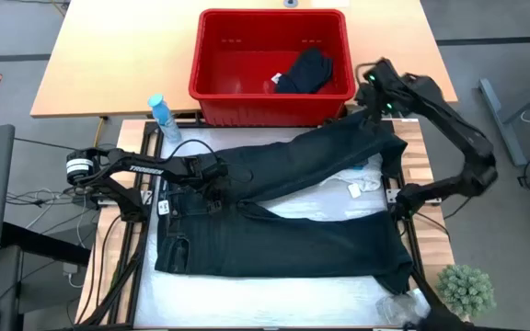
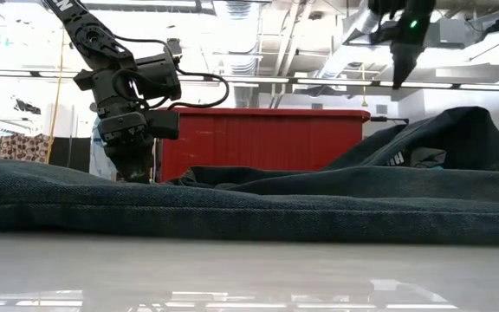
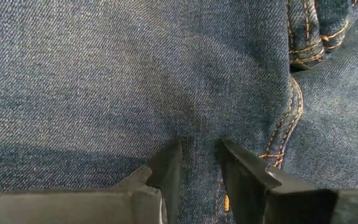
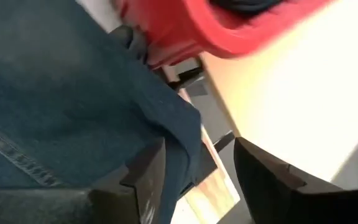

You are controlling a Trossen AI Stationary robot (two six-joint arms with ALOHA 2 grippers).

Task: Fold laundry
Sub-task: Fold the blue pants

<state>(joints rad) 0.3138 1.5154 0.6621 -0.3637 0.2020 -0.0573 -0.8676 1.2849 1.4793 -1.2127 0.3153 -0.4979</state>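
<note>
Long dark denim trousers (image 1: 274,230) lie spread on the white-covered table. The waist is at the left, one leg runs along the near side, and the other leg (image 1: 339,152) slants toward the far right corner, where its end humps up (image 2: 457,139). My left gripper (image 3: 201,158) stands down on the trousers near the crotch (image 1: 217,175), its fingers closed to a narrow gap with denim in it. My right gripper (image 4: 197,174) hangs open, high over the far right corner (image 1: 373,78), above the slanting leg's end and holding nothing. My left gripper has a narrow strip of denim (image 3: 199,146) between its two fingertips, beside an orange-stitched seam (image 3: 284,130) near the crotch. The fingers come steeply from above, leaning from the table's left. One layer or several, I cannot tell. The trousers lie mostly flat on the table.
A red slotted basket (image 1: 247,97) stands on the wooden table beyond the far edge, with a dark garment (image 1: 306,72) in it. A blue bottle (image 1: 161,115) stands at the far left. Small white items (image 1: 362,184) lie between the legs, and a small plant (image 1: 467,287) stands at the near right.
</note>
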